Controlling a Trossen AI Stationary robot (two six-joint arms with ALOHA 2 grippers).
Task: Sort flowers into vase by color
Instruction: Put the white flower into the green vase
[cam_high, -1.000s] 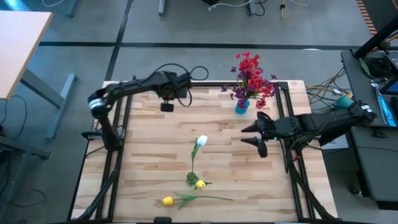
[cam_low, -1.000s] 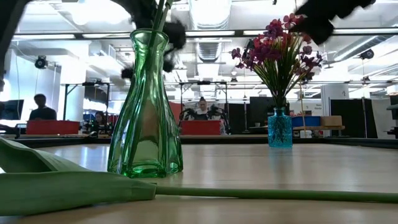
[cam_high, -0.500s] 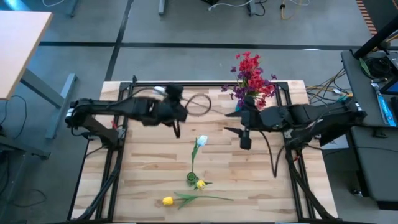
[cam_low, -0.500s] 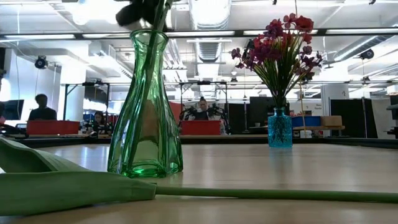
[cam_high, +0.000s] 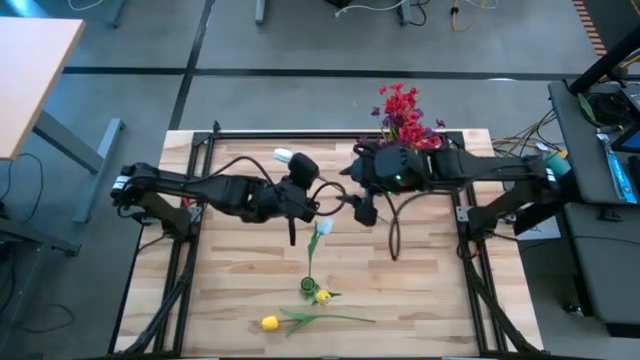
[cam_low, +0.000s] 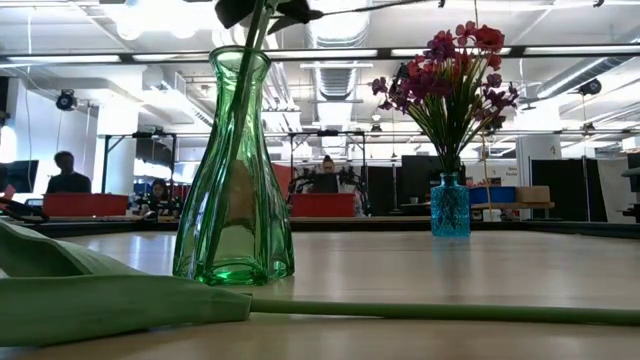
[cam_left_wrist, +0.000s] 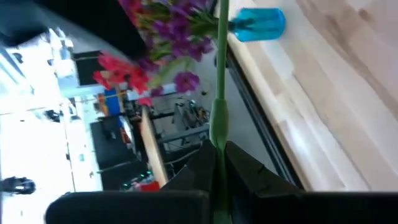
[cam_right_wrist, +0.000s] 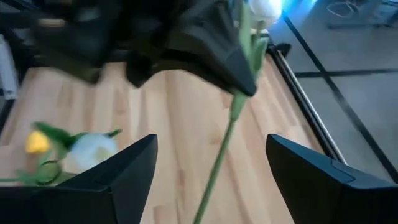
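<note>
Above the green vase (cam_high: 308, 287), both arms reach toward the table's middle. The left gripper (cam_high: 292, 232) is clamped on a white flower (cam_high: 284, 156) by its thin green stem (cam_left_wrist: 219, 93). The right gripper (cam_high: 362, 205) hovers just beside it, fingers (cam_right_wrist: 311, 180) spread apart around the same stem. A white tulip (cam_high: 324, 227) and a yellow bud (cam_high: 322, 296) stand in the green vase; another yellow flower (cam_high: 270, 322) lies flat near it. Red and purple flowers (cam_high: 402, 118) fill the blue vase (cam_low: 450, 208) at the far edge.
</note>
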